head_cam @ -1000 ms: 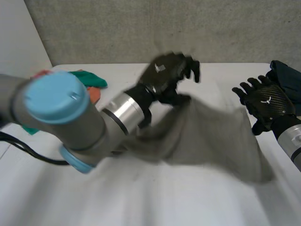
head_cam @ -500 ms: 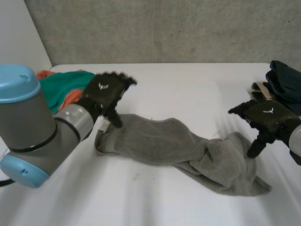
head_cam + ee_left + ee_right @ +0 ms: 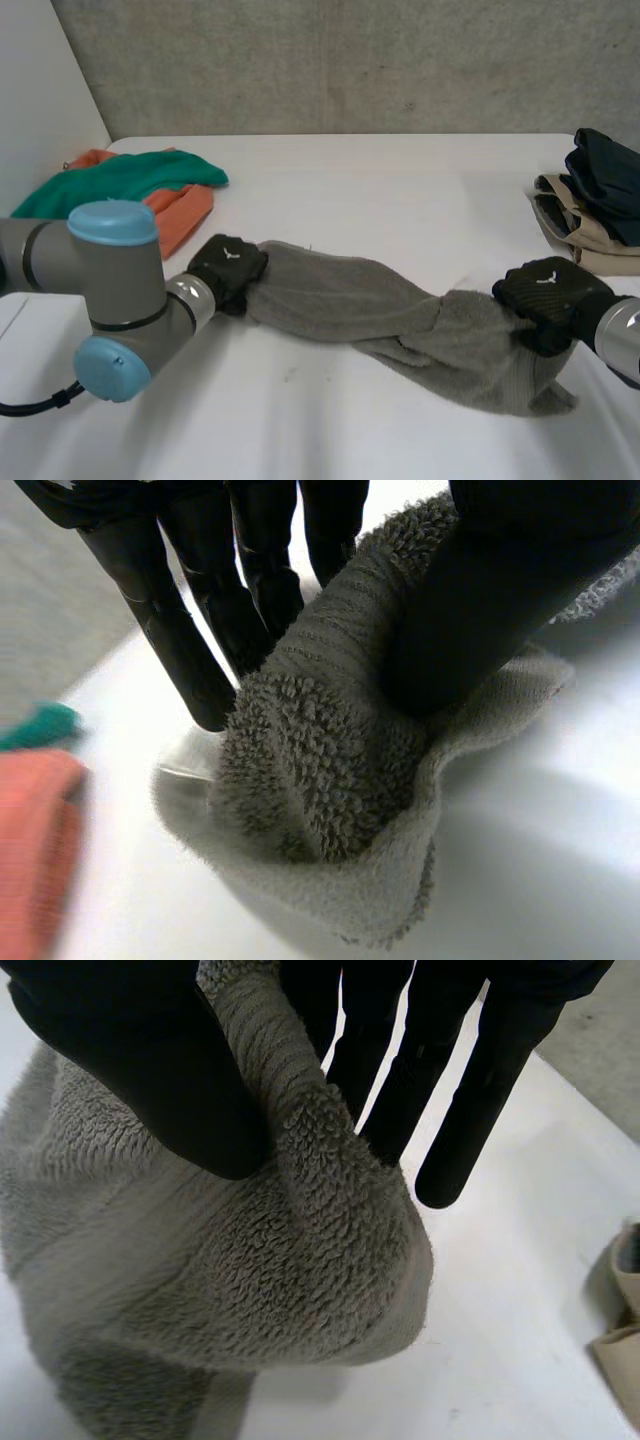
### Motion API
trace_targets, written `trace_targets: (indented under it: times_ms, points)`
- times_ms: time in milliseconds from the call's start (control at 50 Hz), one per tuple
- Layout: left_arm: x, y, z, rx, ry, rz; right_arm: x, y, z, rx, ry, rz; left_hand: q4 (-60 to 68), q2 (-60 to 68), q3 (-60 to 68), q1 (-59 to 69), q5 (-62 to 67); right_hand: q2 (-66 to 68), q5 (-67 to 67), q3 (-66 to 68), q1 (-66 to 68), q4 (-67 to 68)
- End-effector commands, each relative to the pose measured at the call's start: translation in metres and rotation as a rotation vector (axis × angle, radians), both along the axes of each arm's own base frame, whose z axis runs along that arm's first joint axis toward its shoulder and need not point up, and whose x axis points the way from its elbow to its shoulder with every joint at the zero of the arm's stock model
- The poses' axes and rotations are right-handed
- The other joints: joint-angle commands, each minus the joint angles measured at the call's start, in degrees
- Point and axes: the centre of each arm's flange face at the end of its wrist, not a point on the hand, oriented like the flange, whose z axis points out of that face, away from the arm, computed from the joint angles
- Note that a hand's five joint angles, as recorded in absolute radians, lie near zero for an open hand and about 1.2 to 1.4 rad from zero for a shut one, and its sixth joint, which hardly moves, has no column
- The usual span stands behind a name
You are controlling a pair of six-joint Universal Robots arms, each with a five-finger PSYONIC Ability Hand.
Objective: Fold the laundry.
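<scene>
The white table (image 3: 400, 190) carries a grey towel (image 3: 370, 300), lying as a twisted rope across its middle. Past the towel's left end lies a green and orange heap (image 3: 120, 180), and past its right end a dark and beige stack (image 3: 590, 200). The left hand (image 3: 228, 270) pinches the towel's left end between thumb and fingers. The right hand (image 3: 545, 295) pinches its right end likewise.

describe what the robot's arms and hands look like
Left arm: grey tubular joints with round light-blue caps and a silver wrist ring. Right arm shows a silver wrist cuff. Left hand and right hand are black, each with a white mark on its back.
</scene>
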Motion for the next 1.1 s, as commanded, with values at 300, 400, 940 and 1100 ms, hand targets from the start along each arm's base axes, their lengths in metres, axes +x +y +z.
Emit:
trace_targets:
  times_ms: [300, 400, 940, 1100]
  points:
    - [0.026, 0.082, 0.192, -0.231, 0.319, 0.016, -0.010, 0.022, 0.170, -0.431, 0.004, -0.038, 11.59, 12.02, 12.66, 17.63, 15.02, 12.65, 14.78, 12.98, 16.14, 12.51]
    - [0.026, 0.070, 0.183, -0.200, 0.316, 0.003, -0.009, 0.008, 0.164, -0.419, 0.010, -0.036, 11.59, 12.02, 12.66, 17.63, 15.02, 12.65, 14.78, 12.98, 16.14, 12.51]
    - [-0.022, -0.061, 0.081, -0.362, 0.325, 0.082, 0.065, -0.139, 0.005, -0.556, 0.045, -0.132, -55.00, -54.57, -53.93, -48.96, -51.57, -57.35, -55.22, -57.02, -53.86, -57.49]
    - [-0.020, -0.003, 0.082, -0.348, 0.191, -0.001, 0.048, -0.107, 0.018, -0.482, 0.075, -0.128, -52.65, -52.21, -51.58, -46.61, -49.22, -57.35, -55.22, -57.02, -53.86, -57.49]
